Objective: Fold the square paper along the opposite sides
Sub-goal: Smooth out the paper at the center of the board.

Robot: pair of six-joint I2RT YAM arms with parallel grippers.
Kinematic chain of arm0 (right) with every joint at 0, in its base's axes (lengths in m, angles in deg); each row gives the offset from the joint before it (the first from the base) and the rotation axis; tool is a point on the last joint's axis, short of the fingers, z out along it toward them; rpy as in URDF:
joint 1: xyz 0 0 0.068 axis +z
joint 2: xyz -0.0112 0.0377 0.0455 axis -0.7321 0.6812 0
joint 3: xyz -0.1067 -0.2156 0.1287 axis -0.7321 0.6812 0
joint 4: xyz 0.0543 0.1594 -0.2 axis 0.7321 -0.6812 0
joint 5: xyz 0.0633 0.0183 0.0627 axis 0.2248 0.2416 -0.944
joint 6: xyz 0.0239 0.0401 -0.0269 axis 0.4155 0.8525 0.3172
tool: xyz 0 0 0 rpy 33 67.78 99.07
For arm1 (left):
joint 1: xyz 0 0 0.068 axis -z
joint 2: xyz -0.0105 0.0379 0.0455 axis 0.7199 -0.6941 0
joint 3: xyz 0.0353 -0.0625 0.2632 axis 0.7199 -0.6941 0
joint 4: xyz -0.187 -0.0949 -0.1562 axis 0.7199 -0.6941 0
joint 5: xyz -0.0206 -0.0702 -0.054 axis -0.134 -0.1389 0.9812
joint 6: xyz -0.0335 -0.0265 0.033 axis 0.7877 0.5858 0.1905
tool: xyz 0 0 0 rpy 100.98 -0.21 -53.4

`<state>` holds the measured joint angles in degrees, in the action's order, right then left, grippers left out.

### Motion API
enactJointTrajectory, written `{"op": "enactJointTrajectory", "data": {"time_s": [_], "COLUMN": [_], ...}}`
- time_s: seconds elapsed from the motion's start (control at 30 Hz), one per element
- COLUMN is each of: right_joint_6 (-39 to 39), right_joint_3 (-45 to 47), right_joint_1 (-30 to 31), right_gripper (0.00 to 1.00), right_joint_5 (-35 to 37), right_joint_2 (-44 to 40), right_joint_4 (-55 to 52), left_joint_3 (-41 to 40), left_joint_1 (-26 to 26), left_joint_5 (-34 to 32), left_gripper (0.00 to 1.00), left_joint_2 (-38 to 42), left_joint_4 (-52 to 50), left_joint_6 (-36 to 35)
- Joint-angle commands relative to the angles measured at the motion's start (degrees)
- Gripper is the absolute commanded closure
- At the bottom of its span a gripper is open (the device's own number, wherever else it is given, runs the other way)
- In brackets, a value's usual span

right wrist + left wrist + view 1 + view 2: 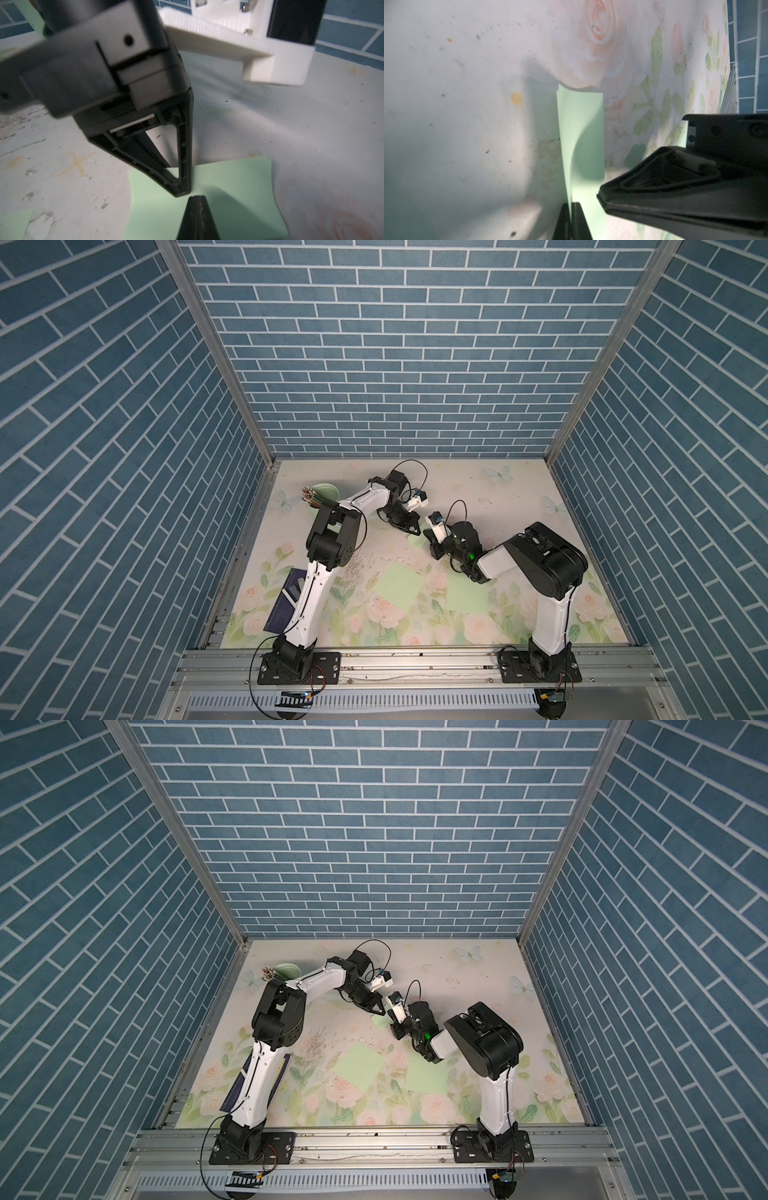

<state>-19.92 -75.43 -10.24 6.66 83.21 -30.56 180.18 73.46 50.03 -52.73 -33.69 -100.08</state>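
A small pale green square paper (415, 540) (379, 1022) lies mid-table, between the two arms. In the left wrist view the paper (581, 128) curls upward, and my left gripper (571, 205) is shut on its doubled edge. In both top views the left gripper (417, 532) (381, 1012) meets the right gripper (425, 534) (390, 1013) tip to tip over the sheet. My right gripper (196, 197) is shut, its tip right over the paper (228, 187) beside the left gripper (184, 192). No paper shows between the right jaws.
Two more green sheets (399, 585) (467, 593) lie flat nearer the front. A green cup of pencils (313, 499) stands at the far left. A dark blue book (286, 601) lies under the left arm. Brick-patterned walls enclose the floral table.
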Motion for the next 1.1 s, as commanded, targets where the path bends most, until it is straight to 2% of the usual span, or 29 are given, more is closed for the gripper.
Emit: {"op": "enactJointTrajectory", "data": {"time_s": [0.0, 0.23, 0.53, 1.07], "right_joint_6": [1.1, 1.56, 0.15, -1.92], "right_joint_3": [-0.66, 1.58, 4.94, 4.16], "right_joint_1": [0.88, 2.27, 4.65, 7.45], "right_gripper": [1.0, 1.0, 1.0, 1.0], "right_joint_5": [1.54, 4.1, 4.01, 3.32], "right_joint_2": [2.16, 3.16, 2.68, 2.76], "right_joint_4": [-1.45, -1.31, 1.14, -0.59], "left_joint_3": [-1.32, -3.65, -4.92, -7.27], "left_joint_1": [-0.48, -0.87, -1.24, -1.21], "left_joint_5": [-8.93, -9.76, -10.16, -10.74], "left_gripper": [1.0, 1.0, 1.0, 1.0], "left_joint_2": [-4.46, -3.77, -3.05, -0.86], "left_joint_4": [-2.26, -1.34, -0.84, -0.06], "left_joint_6": [-2.0, -2.84, -3.11, -3.11]}}
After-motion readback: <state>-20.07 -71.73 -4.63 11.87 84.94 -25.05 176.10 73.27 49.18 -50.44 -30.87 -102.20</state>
